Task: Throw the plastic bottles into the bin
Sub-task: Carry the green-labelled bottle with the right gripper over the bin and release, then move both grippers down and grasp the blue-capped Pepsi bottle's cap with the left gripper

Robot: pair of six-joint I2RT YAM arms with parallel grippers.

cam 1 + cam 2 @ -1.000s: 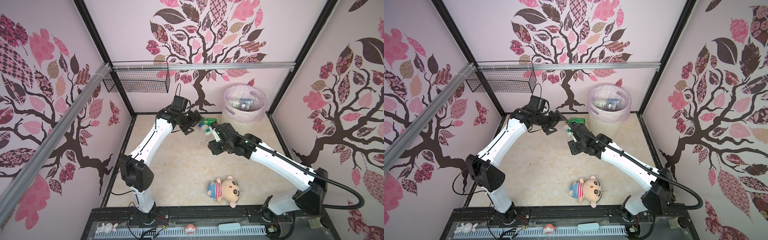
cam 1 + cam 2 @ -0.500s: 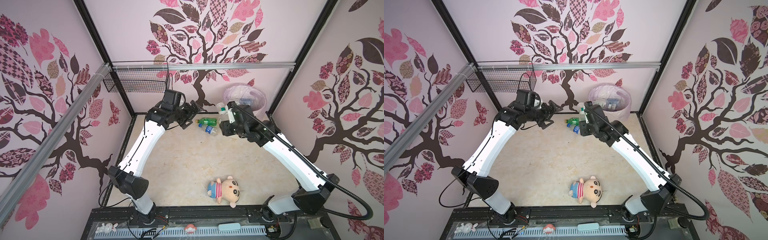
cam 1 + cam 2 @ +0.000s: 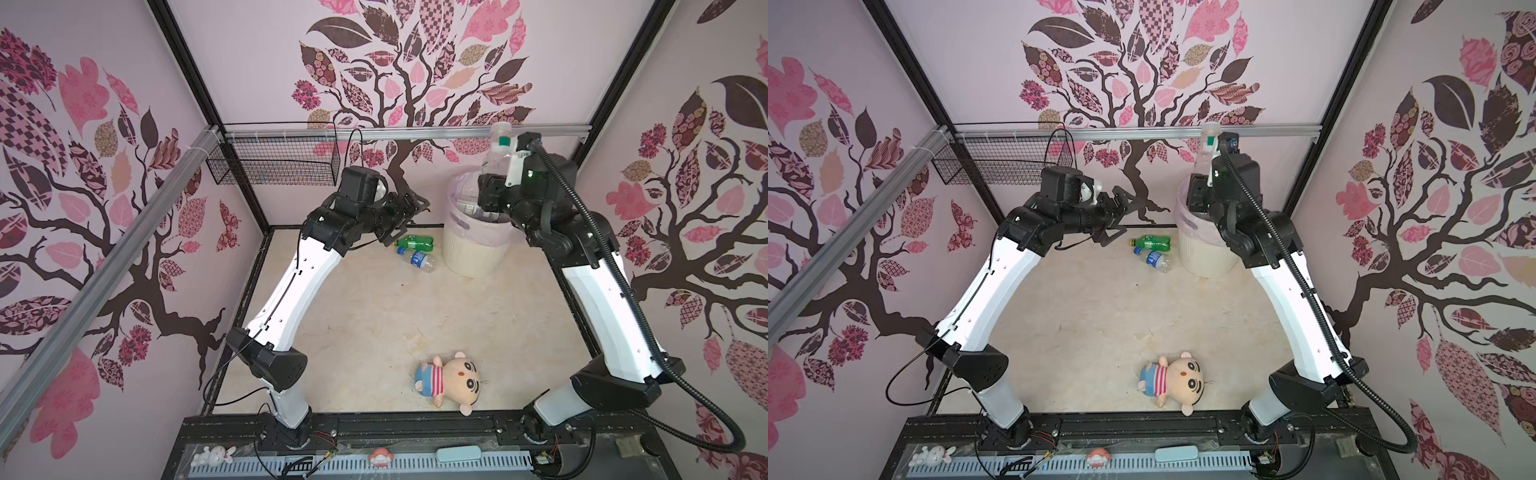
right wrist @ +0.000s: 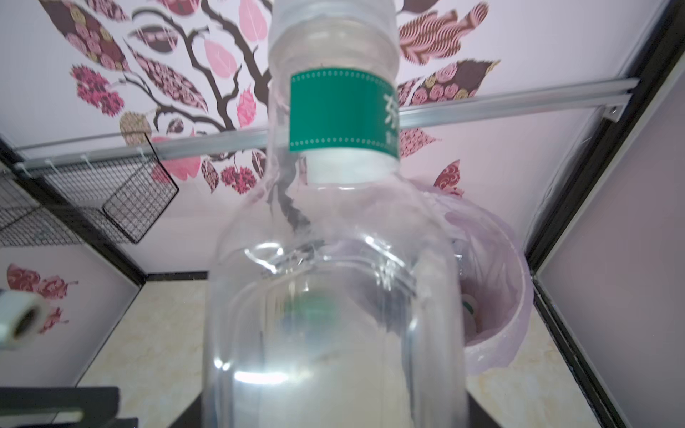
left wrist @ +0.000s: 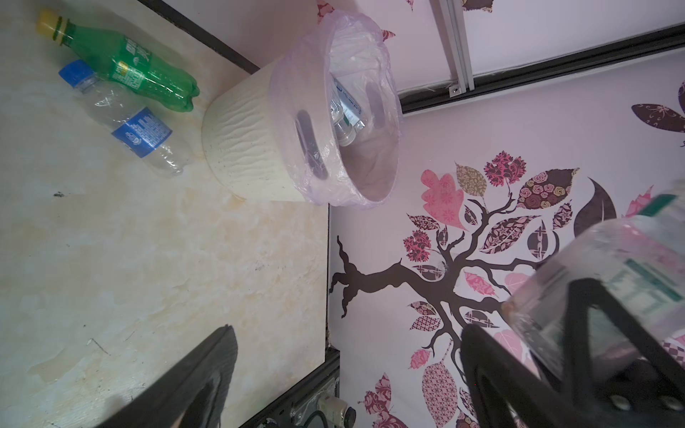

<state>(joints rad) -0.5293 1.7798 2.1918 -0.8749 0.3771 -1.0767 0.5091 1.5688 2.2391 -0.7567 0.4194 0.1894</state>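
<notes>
Beige floor (image 3: 374,316): two bottles (image 3: 415,242), one bin (image 3: 469,253), one doll (image 3: 449,380); third bottle (image 3: 500,143) gripped.

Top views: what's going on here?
The right gripper holds a clear green-labelled bottle raised high by the bin, not yet dropped. The bin already has other bottles in it. The left gripper is open and empty, near a green bottle and a blue-labelled bottle lying on the floor beside the bin. A plush doll lies near the front.
</notes>
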